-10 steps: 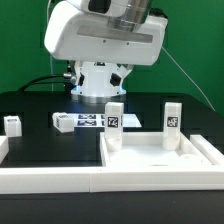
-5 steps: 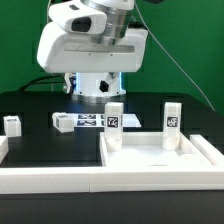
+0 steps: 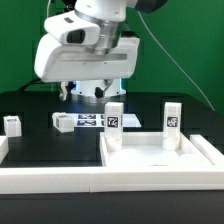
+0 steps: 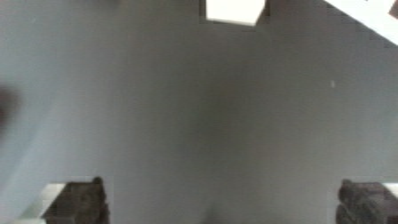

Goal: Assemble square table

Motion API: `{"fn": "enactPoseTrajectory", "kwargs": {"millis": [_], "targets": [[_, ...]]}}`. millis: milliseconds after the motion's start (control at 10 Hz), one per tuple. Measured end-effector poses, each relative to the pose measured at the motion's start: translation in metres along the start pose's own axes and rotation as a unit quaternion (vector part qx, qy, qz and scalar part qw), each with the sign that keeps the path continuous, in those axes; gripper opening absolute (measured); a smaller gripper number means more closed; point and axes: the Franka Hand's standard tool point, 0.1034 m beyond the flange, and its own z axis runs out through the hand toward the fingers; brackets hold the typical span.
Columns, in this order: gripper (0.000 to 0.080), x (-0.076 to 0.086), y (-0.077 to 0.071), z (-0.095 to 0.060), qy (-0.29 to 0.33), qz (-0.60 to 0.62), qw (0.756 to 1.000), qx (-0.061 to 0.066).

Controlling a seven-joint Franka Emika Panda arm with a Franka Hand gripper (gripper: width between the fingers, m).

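Note:
The square table's white tabletop (image 3: 160,158) lies rim-up at the exterior view's right. Two white tagged legs (image 3: 115,125) (image 3: 173,122) stand upright at its far corners. A third leg (image 3: 63,122) lies on its side on the black table, and another (image 3: 12,124) lies end-on near the left edge. My gripper (image 3: 84,62) hangs over bare table behind the lying leg and touches nothing. In the wrist view my gripper (image 4: 217,203) is open, its dark fingertips (image 4: 71,200) wide apart over bare table, with a white leg (image 4: 233,10) far ahead of them.
The marker board (image 3: 90,121) lies flat beside the lying leg, in front of the robot's white base (image 3: 95,92). Long white border bars (image 3: 50,180) run along the table's front edge. A green wall stands behind.
The arm's white head has swung toward the exterior view's left and come lower. The legs and tabletop have not moved, and the jaws have stayed open.

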Motion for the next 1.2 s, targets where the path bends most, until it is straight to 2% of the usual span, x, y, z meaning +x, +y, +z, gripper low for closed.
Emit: {"fn": "enactPoseTrajectory", "kwargs": {"millis": [300, 400, 700, 800, 900, 1000, 1200], "targets": [[0.0648, -0.020, 0.002, 0.028, 0.011, -0.019, 1.000, -0.003], [0.0648, -0.022, 0.007, 0.031, 0.009, -0.017, 1.000, -0.001], [0.0648, -0.022, 0.004, 0.033, -0.004, -0.014, 1.000, 0.002], [0.0648, -0.024, 0.002, 0.037, -0.034, -0.007, 0.999, 0.000], [0.0648, -0.027, 0.002, 0.048, -0.066, -0.007, 0.998, -0.011], [0.0648, -0.032, 0.002, 0.057, -0.091, -0.009, 0.996, -0.008], [0.0648, -0.030, 0.000, 0.062, -0.141, -0.013, 0.990, -0.001]]}}
